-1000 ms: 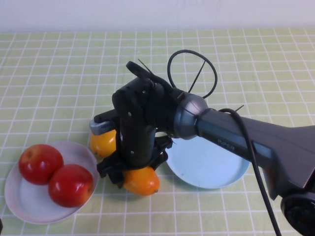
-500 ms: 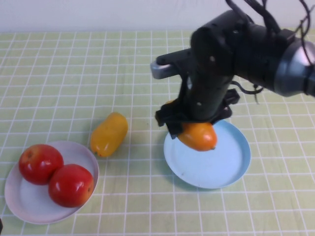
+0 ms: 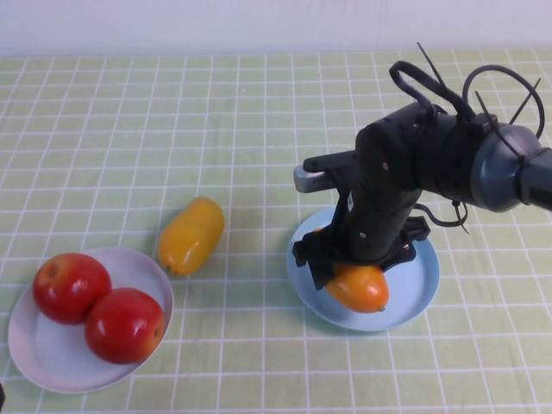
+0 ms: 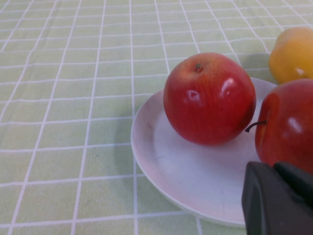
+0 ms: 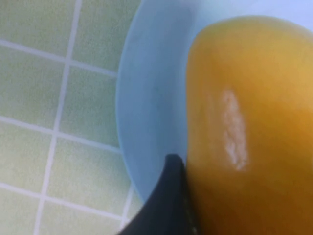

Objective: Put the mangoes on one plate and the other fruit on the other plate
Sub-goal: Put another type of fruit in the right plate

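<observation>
My right gripper (image 3: 347,269) is shut on the deeper orange mango (image 3: 358,289), holding it low over the light blue plate (image 3: 419,291); I cannot tell whether the fruit touches the plate. In the right wrist view the mango (image 5: 249,127) fills the frame beside one dark finger (image 5: 166,196) and the blue plate's rim (image 5: 146,98). The yellow mango (image 3: 191,235) lies on the table between the plates. Two red apples (image 3: 71,286) (image 3: 124,324) sit on the white plate (image 3: 34,355). My left gripper (image 4: 276,169) hangs shut and empty at that plate's (image 4: 186,171) near edge, next to the apples (image 4: 209,98) (image 4: 288,127).
A green checked cloth (image 3: 129,129) covers the whole table. The right arm (image 3: 483,164) with its looping cables reaches in from the right side above the blue plate. The yellow mango (image 4: 293,54) shows behind the white plate in the left wrist view.
My right gripper carried the orange mango from the table beside the white plate across to the blue plate, then lowered it there. The left arm, the apples and the yellow mango stayed put.
</observation>
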Motion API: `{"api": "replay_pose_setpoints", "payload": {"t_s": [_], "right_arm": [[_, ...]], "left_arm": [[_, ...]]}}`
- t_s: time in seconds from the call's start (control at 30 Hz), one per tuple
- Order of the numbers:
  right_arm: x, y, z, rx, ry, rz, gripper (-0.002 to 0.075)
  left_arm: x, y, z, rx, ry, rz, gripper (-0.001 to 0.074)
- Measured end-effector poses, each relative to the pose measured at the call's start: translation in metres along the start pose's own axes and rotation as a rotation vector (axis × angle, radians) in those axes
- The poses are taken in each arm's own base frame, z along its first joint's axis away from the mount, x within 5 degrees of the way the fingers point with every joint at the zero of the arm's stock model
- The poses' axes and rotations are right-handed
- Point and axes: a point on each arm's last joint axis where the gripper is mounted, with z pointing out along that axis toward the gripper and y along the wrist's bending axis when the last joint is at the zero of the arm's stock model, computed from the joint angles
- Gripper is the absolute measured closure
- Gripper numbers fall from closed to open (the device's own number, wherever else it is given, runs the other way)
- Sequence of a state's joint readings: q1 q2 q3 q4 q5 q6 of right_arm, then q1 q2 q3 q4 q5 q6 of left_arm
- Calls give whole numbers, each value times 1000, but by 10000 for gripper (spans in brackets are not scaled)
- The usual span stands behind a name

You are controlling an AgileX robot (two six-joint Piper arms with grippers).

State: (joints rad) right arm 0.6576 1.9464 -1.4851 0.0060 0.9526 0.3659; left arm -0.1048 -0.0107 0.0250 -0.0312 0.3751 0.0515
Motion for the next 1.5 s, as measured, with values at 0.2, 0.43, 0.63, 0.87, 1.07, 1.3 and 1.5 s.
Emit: {"api": "replay_pose_setpoints", "payload": {"t_s": [0.2,0.43,0.63,0.87,1.07,1.3,1.5], "right_arm": [[-4,2,-6,-11,-5,6,52],[-12,6,-42,-15,-17,1,36],[-25,41,-67,-142,-142,-15,35],[-46,97,-46,-313,-209,62,35],[-67,116,-3,-330,-165,132,35],[-84,124,14,-300,-151,145,34],[-90,123,31,-250,-152,136,34]], "left_arm": [[0,0,0,0,0,0,738],[0,0,0,0,0,0,738],[0,0,0,0,0,0,738],[0,0,0,0,0,0,738],[0,0,0,0,0,0,738],[0,0,0,0,0,0,738],[0,0,0,0,0,0,738]]}}
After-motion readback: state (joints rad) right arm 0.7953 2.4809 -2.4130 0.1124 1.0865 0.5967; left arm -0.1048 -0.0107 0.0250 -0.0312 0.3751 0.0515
